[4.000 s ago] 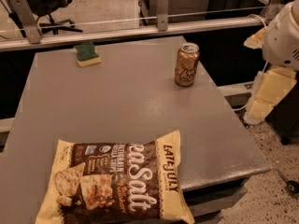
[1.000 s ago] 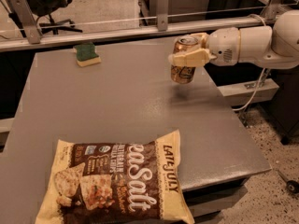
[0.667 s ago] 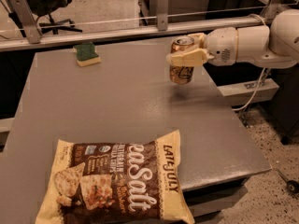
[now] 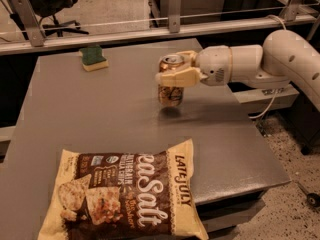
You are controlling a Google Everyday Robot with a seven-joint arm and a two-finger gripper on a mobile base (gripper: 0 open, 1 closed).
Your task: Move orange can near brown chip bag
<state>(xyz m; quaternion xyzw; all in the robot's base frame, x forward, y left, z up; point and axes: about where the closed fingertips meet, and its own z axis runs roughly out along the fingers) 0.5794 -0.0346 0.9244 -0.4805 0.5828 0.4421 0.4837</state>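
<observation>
Desk [image 4: 100,119]: grey, carries everything. Arm [image 4: 280,59] reaches in from right, further left than a second ago. Brown chip bag [image 4: 125,199] at near-left desk edge, unmoved; reads "Sea Salt", "Late July". Claw [image 4: 176,68] over desk centre, fingers clamped round orange can [image 4: 170,91]. Can shifted left toward bag, hangs just off surface, shadow beneath; its lettering unreadable. Green sponge [image 4: 93,57] far left, unmoved.
</observation>
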